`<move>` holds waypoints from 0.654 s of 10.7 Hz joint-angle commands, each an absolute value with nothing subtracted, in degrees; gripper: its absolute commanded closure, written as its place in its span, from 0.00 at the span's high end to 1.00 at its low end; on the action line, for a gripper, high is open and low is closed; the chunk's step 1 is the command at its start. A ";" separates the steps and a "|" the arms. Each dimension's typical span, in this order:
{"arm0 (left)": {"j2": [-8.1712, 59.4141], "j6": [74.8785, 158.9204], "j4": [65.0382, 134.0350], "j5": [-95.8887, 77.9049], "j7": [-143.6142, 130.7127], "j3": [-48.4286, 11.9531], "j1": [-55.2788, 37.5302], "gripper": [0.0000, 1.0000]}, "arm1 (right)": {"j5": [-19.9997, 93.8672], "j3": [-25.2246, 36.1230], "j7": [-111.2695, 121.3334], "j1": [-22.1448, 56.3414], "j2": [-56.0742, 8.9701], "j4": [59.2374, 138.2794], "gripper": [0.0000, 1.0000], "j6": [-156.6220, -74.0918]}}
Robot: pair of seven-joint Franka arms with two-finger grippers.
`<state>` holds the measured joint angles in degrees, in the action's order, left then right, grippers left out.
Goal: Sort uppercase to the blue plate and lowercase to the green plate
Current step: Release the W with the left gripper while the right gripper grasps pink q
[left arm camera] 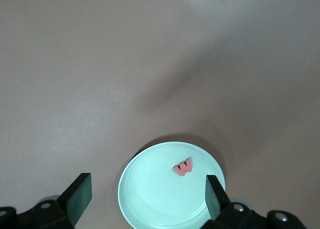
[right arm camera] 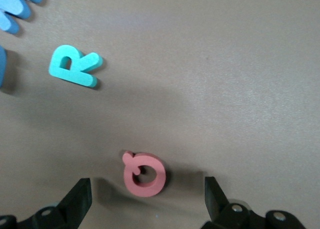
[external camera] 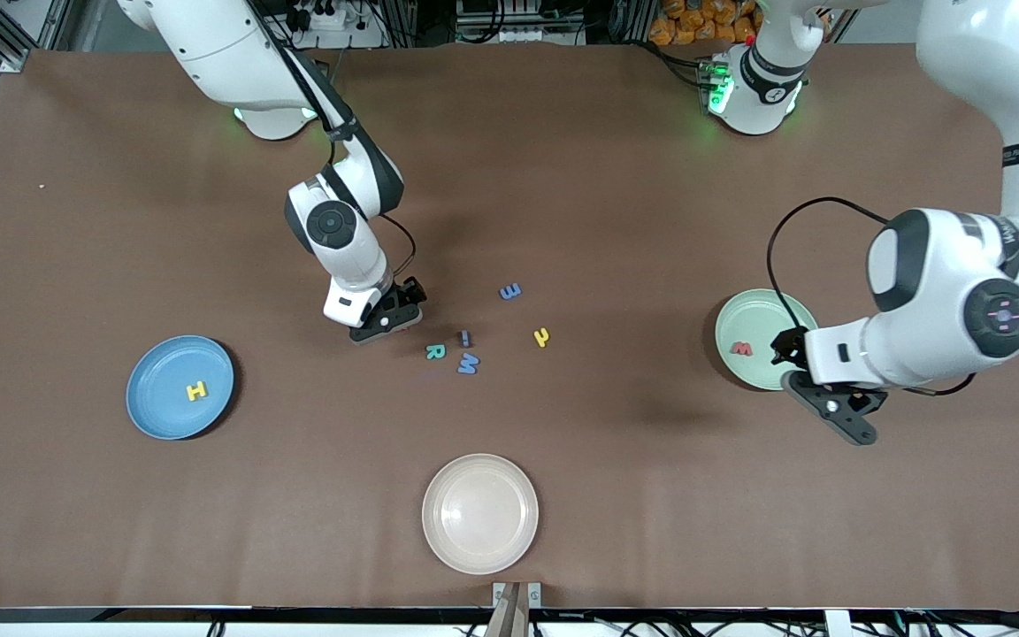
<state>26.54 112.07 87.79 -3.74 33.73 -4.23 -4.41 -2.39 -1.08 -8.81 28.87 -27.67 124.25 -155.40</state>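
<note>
Currently, item: red Q (right arm camera: 144, 173), frame centre-left, lying between my right gripper's (external camera: 386, 320) spread fingers. Left gripper (external camera: 828, 389), spread and empty, over green plate (external camera: 762, 311), centre-right. Risk, I judge: fingers nudging teal R (external camera: 435, 351) beside Q.

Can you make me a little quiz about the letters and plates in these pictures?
1. True or false: the yellow H lies on the blue plate.
2. Which letter lies on the green plate? A) teal R B) red lowercase m C) blue M
3. Fill in: the right tool stands open around the red ___ on the table.

Key
1. True.
2. B: the red lowercase m lies there, under the open left tool. The teal R and blue M lie on the table.
3. Q.
</note>
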 commanded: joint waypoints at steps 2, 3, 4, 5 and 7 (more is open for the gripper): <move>24.87 110.83 87.80 -6.15 28.24 -2.81 -7.29 1.00 | -3.43 -0.44 -9.40 29.36 -29.35 121.55 1.00 -154.60; 24.79 109.87 87.89 -6.15 24.73 -2.99 -8.16 1.00 | -3.43 -0.44 -9.49 29.36 -29.36 121.55 1.00 -154.60; 24.61 108.82 88.06 -6.41 20.09 -3.08 -9.22 1.00 | -3.43 -0.44 -9.49 29.36 -29.44 121.55 1.00 -154.60; 24.26 108.20 88.33 -6.50 14.12 -3.16 -10.19 1.00 | -3.43 -0.35 -9.49 29.44 -29.44 121.55 0.98 -154.60; 24.17 107.40 89.03 -7.37 3.82 -4.13 -11.60 1.00 | -5.18 0.35 -9.49 30.06 -29.44 121.55 0.47 -154.60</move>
<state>25.61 108.46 87.68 -5.25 9.62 -4.18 -10.57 -3.50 -0.83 -8.81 28.95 -29.08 122.42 -155.29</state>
